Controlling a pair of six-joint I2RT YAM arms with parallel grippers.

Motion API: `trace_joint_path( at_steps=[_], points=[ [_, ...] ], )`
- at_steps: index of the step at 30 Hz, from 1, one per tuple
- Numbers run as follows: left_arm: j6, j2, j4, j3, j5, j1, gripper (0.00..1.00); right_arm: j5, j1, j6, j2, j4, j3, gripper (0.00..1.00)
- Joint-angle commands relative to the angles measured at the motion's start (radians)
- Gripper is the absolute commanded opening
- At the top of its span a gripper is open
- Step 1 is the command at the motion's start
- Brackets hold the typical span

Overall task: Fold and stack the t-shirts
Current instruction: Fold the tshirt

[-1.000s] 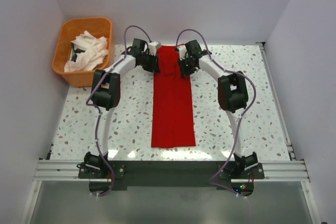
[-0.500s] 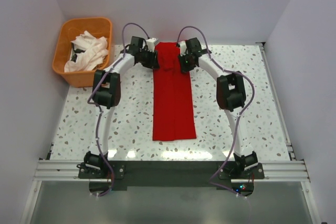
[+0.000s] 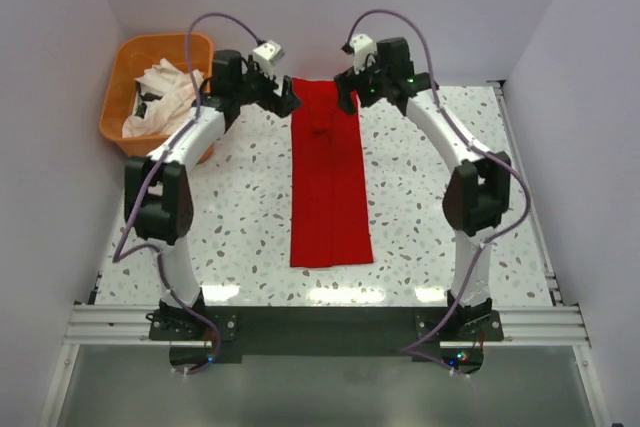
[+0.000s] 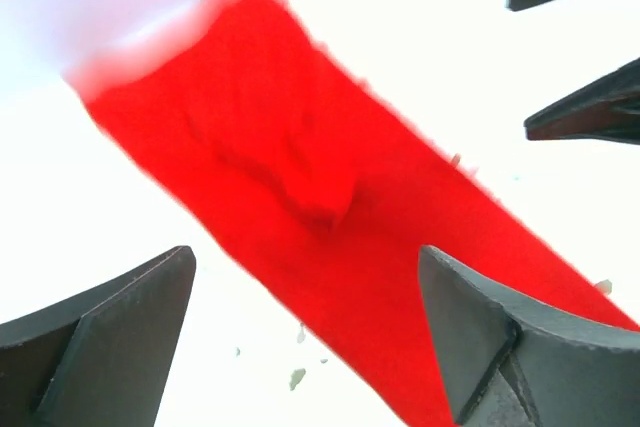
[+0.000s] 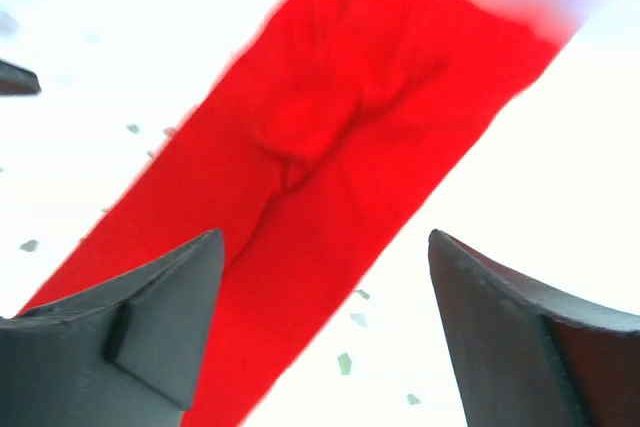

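The 2 grippers hung spread and empty, left gripper and right gripper flanking the far end of the red t-shirt. It lay as a long strip, probably ready for folding crosswise. The white t-shirts lay beyond its far-left corner in the orange basket.

Nothing readable is showing in any view right now: the red t-shirt is lying plain, no print, label or number coming through.
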Motion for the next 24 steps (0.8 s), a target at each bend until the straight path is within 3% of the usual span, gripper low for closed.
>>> trace_joint_path(
  at_steps=[1, 5, 6, 10, 11, 14, 16, 19, 24],
  points=[
    [0.1, -0.254, 0.186, -0.069, 0.084, 0.006, 1.0, -0.089, -0.005, -0.154, -0.246, 0.094, -0.05, 0.88],
    [0.1, -0.435, 0.262, -0.262, 0.053, 0.006, 1.0, -0.132, -0.005, -0.271, -0.387, 0.101, -0.202, 0.89],
    [0.185, -0.461, 0.243, -0.277, 0.077, 0.006, 1.0, -0.166, -0.004, -0.324, -0.418, 0.095, -0.266, 0.89],
    [0.445, -0.578, -0.099, -0.324, 0.249, -0.002, 1.0, -0.35, -0.004, -0.564, -0.539, -0.134, -0.357, 0.97],
    [0.53, -0.604, -0.145, -0.39, 0.271, -0.017, 1.0, -0.381, -0.001, -0.669, -0.559, -0.241, -0.383, 0.99],
    [0.702, -0.74, -0.245, -0.603, 0.312, -0.055, 1.0, -0.447, 0.016, -0.804, -0.656, -0.349, -0.591, 0.99],
    [0.769, -0.853, -0.239, -0.786, 0.317, -0.109, 1.0, -0.429, 0.057, -0.863, -0.713, -0.363, -0.694, 0.99],
    [0.888, -0.955, -0.223, -0.933, 0.295, -0.198, 0.97, -0.383, 0.145, -0.934, -0.812, -0.33, -0.898, 0.96],
    [0.933, -0.994, -0.062, -1.146, 0.173, -0.408, 0.87, -0.352, 0.257, -0.958, -0.901, -0.207, -1.145, 0.81]
  ],
)
